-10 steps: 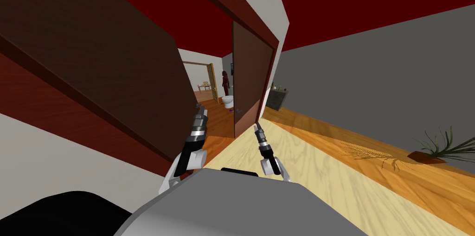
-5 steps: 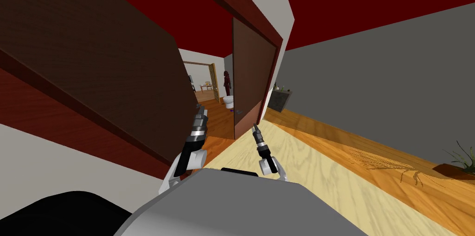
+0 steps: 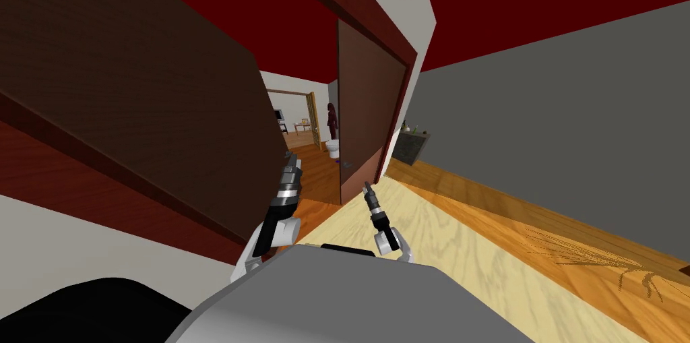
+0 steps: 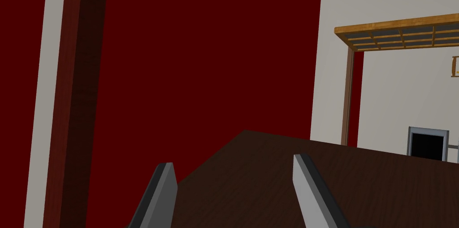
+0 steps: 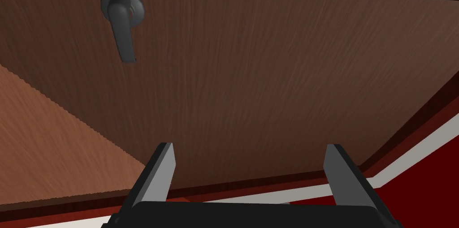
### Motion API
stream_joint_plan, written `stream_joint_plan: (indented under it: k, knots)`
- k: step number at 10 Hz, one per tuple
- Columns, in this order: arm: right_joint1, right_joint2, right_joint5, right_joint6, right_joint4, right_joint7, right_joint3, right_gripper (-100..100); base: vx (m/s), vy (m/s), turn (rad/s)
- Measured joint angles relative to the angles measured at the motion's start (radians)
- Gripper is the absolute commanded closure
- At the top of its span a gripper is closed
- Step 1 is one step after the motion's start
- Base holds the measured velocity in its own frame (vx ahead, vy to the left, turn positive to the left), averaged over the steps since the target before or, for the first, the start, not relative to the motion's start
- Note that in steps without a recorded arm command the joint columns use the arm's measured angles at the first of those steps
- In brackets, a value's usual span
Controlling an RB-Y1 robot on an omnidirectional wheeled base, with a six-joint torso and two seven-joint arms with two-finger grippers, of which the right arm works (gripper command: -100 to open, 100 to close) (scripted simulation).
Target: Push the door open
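Observation:
The dark brown door (image 3: 367, 110) stands partly open at the right of the doorway, with a small lever handle (image 3: 347, 164) near its free edge. My right gripper (image 3: 367, 187) is low in front of it, open and holding nothing. Its wrist view has the door panel (image 5: 269, 59) close ahead and the dark lever handle (image 5: 122, 19) off to one side of the fingers. A second large dark brown panel (image 3: 135, 89) runs along the left. My left gripper (image 3: 291, 164) is beside that panel, open (image 4: 233, 176) over its dark brown edge (image 4: 278, 162).
Through the gap I see orange floor, a white toilet (image 3: 333, 149), a dark red figure (image 3: 331, 120) and a further doorway (image 3: 296, 110). A grey wall (image 3: 552, 123) and a dark cabinet (image 3: 410, 147) lie to the right. Pale wood floor (image 3: 472, 258) spreads on my right.
The whole head picture has slid right, so I have turned; the plant has left the right edge. The door panel looks wider. My right gripper sits slightly lower and further left.

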Motion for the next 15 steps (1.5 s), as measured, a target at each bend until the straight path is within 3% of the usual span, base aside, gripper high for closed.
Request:
stream_joint_plan:
  k: [7,15]
  knots:
    - [-0.078,0.014,0.005,-0.032,0.185,-0.029,0.033,-100,0.091,-0.064,0.069]
    - [-0.139,0.027,0.011,-0.054,0.340,-0.060,0.071,-100,0.074,-0.053,0.053]
